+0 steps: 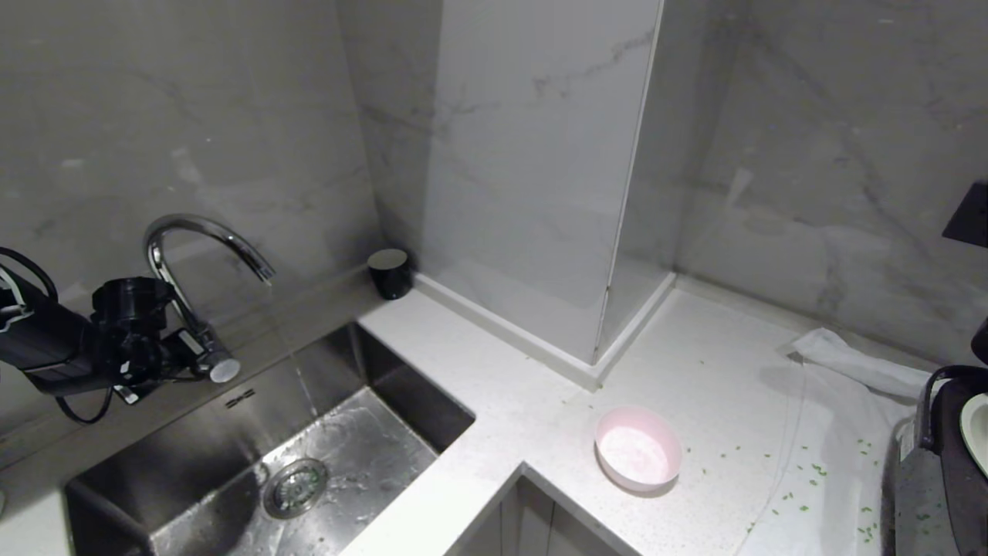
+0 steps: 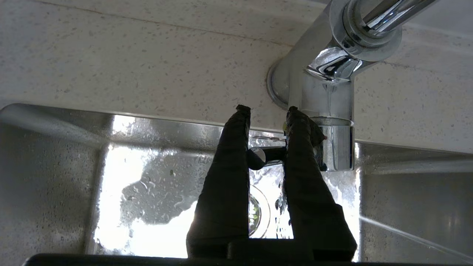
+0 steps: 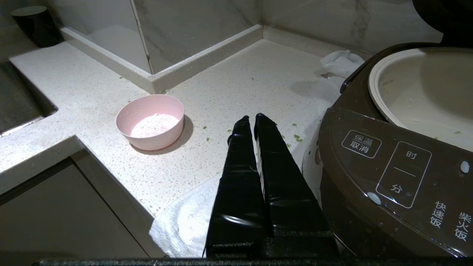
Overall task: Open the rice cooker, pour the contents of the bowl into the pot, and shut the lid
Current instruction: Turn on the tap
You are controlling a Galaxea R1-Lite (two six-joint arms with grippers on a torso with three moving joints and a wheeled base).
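Reaching over the steel sink [image 1: 193, 479], the left gripper [image 2: 266, 111] sits at the chrome faucet [image 1: 202, 239], its two dark fingers [image 2: 229, 166] standing a narrow gap apart on either side of the faucet's lever handle [image 2: 258, 157]. In the left wrist view the lever's rounded end shows in the gap between the fingers; whether the pads actually press on it I cannot tell. A thin stream of water runs from the spout down into the wet basin near the drain [image 1: 295, 486].

The right gripper [image 3: 255, 118] hangs over the speckled white countertop [image 1: 478, 371], its fingers pressed together with nothing between them. It is just beside the rice cooker [image 3: 388, 173], which stands at the right edge of the counter on a white towel [image 3: 184, 221]. The cooker's top is open, so the cream-white pot [image 3: 417, 88] shows its pale inside; the lid itself is mostly out of view.

The pink bowl [image 1: 639, 449] stands upright on the counter near the front edge, between the sink and the cooker, apart from both, holding a whitish layer at its bottom. Small green bits lie scattered on the counter and towel around it. A small black cup [image 1: 390, 272] stands in the back corner by the marble wall [image 1: 532, 177].
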